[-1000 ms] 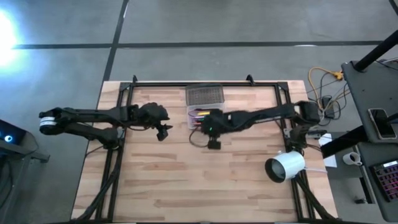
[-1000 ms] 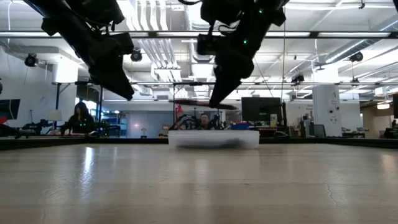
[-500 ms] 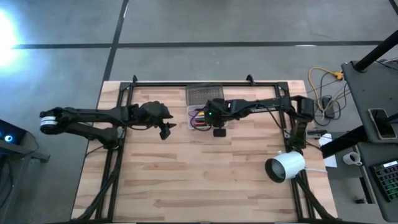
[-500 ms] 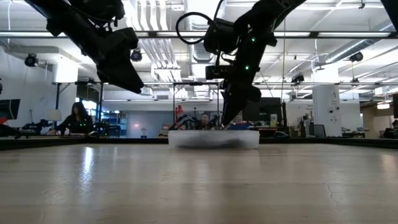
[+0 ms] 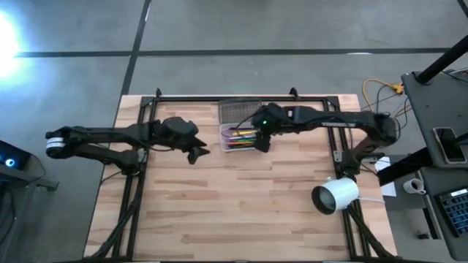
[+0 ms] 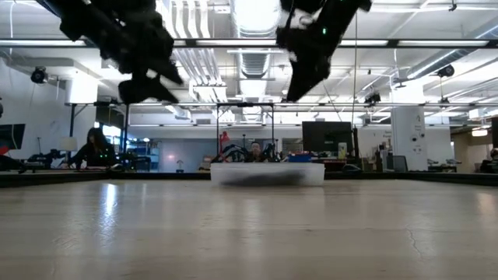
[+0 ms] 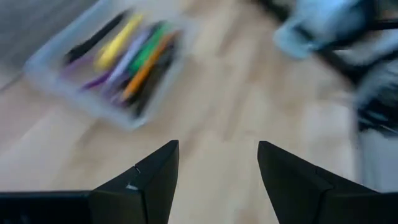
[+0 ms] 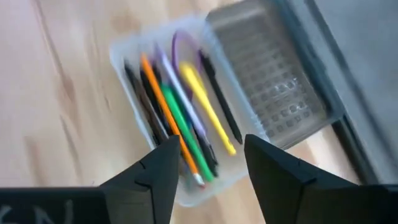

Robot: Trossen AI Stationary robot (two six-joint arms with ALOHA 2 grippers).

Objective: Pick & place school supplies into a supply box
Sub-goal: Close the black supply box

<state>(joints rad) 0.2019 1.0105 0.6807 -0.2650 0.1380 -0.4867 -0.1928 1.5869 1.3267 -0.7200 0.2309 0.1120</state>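
right gripper (image 8: 205,177): fingers spread, empty, rising away from the supply box (image 8: 189,127) | left gripper (image 7: 214,180): spread, empty, box well beyond it | school supplies (image 8: 180,112) lie inside box, lid (image 8: 273,87) open | table shows no loose items; judged only drawing the arms back left

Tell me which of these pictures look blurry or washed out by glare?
Left wrist view: heavily smeared, the supply box and its pens only streaks of colour. Right wrist view: milder blur, the grey lid readable. Low view: both arms smeared, ceiling lights bright. High view: sharp, with white glare on the floor at the picture's left edge.
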